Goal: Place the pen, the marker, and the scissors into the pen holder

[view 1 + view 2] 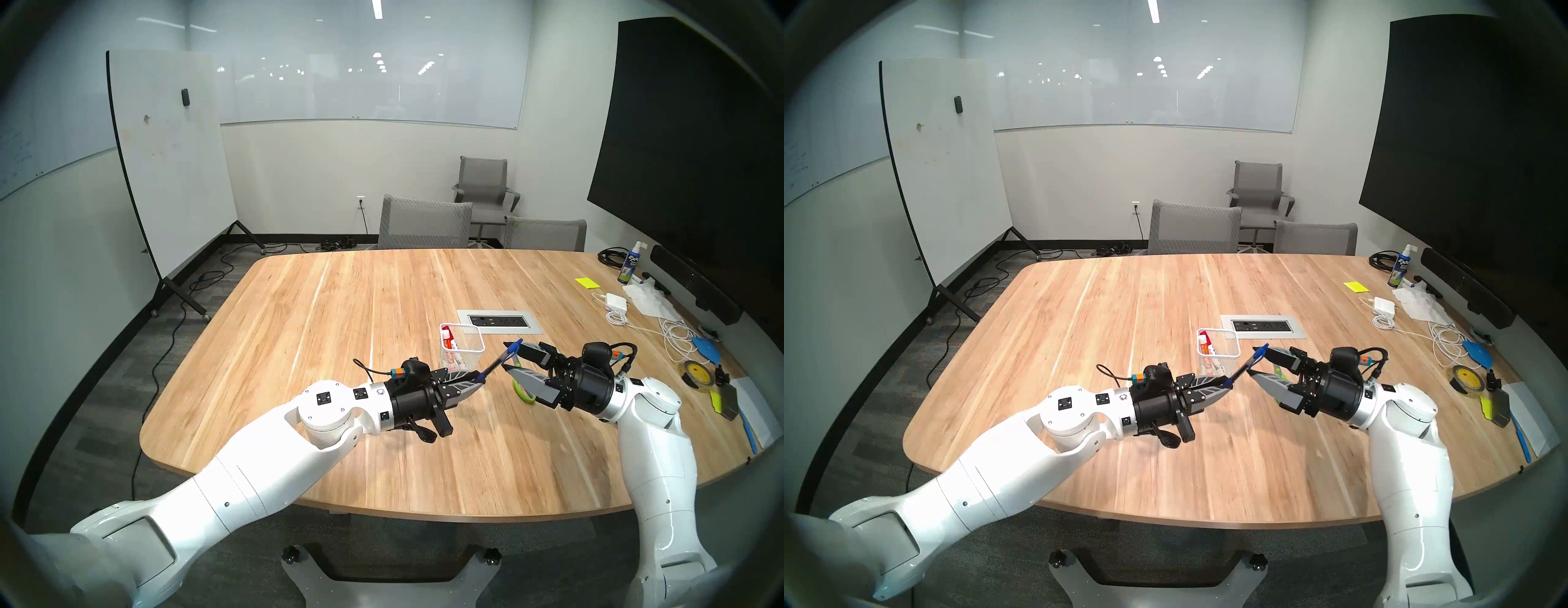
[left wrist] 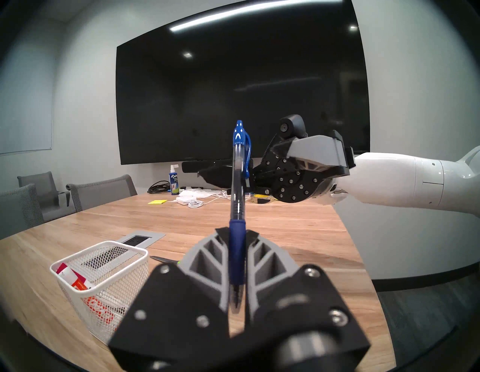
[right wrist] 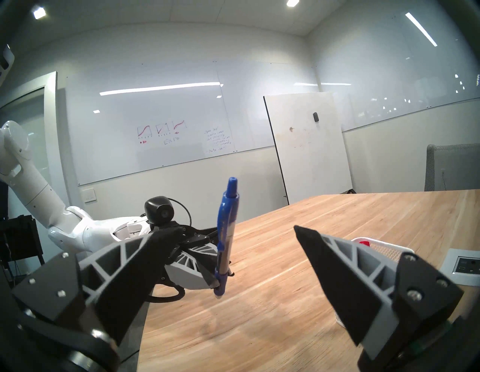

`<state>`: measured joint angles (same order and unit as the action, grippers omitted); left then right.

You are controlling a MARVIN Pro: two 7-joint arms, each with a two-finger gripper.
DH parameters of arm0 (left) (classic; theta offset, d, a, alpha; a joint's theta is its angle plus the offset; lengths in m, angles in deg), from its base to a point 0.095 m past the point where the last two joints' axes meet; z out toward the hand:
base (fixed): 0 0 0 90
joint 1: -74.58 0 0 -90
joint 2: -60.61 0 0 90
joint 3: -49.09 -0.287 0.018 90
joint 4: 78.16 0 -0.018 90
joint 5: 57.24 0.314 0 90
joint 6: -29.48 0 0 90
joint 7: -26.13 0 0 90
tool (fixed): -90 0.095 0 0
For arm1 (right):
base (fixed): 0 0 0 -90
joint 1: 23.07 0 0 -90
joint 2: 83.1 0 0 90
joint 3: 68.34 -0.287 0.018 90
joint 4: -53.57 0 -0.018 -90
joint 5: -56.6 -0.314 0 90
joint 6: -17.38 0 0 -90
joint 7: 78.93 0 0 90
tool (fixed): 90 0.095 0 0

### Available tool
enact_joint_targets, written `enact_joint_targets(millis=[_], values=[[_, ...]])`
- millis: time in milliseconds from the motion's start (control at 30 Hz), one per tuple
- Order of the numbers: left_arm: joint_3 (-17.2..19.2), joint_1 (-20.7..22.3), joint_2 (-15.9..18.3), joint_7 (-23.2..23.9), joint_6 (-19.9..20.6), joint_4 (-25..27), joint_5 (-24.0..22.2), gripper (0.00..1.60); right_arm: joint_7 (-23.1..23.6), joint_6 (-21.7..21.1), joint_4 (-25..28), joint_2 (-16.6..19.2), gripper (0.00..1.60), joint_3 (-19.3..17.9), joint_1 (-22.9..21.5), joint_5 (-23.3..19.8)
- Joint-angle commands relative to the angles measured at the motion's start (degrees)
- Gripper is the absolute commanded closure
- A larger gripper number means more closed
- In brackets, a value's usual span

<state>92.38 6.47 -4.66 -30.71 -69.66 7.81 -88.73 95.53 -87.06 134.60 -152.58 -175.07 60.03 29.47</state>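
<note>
Left gripper [image 1: 474, 379] clamped on pen [image 1: 500, 361] at grip section, clicker end raised: presents free barrel for handover, apparently. Right gripper [image 1: 507, 356] spread wide, jaws flanking pen barrel, no contact. Pen holder [image 1: 462, 346] just beyond pen, marker [image 1: 449, 339] already inside. Scissors [image 1: 524, 392] on table [image 1: 339, 305] under right gripper, near holder.

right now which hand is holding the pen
The left hand, shut on the pen at its dark blue grip. The right hand stands open and empty beside it.
</note>
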Motion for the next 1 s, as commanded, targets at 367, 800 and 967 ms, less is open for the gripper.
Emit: enact_joint_targets(millis=[367, 800, 967], values=[[-0.4, 0.1, -1.9, 1.0, -1.6, -0.4, -0.5, 1.6, -0.5, -1.0, 1.8, -1.2, 0.26, -0.4, -0.3, -0.2], [-0.5, 0.6, -2.2, 1.3, -0.9, -0.2, -0.6, 1.6, -0.5, -1.3, 1.3, -1.2, 1.09, -1.0, -0.7, 0.2], [-0.5, 0.7, -2.0, 1.1, 0.1, 0.2, -0.7, 1.6, -1.0, -1.4, 1.5, -1.4, 1.39, -1.4, -0.6, 0.5]])
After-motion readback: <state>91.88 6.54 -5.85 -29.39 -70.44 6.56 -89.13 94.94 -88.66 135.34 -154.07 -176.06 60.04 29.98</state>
